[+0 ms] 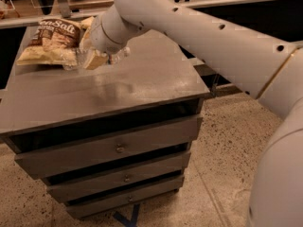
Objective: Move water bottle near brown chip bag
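1. Tan-padded two-finger gripper (pixel 94 59) at the end of the white arm is hanging low over the back left part of the table top, and its fingers are closed on the small clear ribbed plastic water bottle (pixel 75 60).
2. The water bottle is lying crosswise in the grip, and its ends are sticking out on both sides of the gripper. I cannot tell if it is touching the table surface.
3. The left end of the bottle is sitting just beside the lower right edge of the dark brown chip bag with white "Sea Salt" lettering (pixel 49 39); whether they are touching is not clear.
4. The chip bag is lying flat at the back left corner of the table, with its cream-yellow edge facing the front.
5. The thick white robot arm (pixel 213 32) is reaching in from the right side and crossing above the table.
6. The grey wooden table (pixel 142 84) is carrying three drawers (pixel 120 149) with small round knobs, and it is standing on a speckled stone floor (pixel 227 150).
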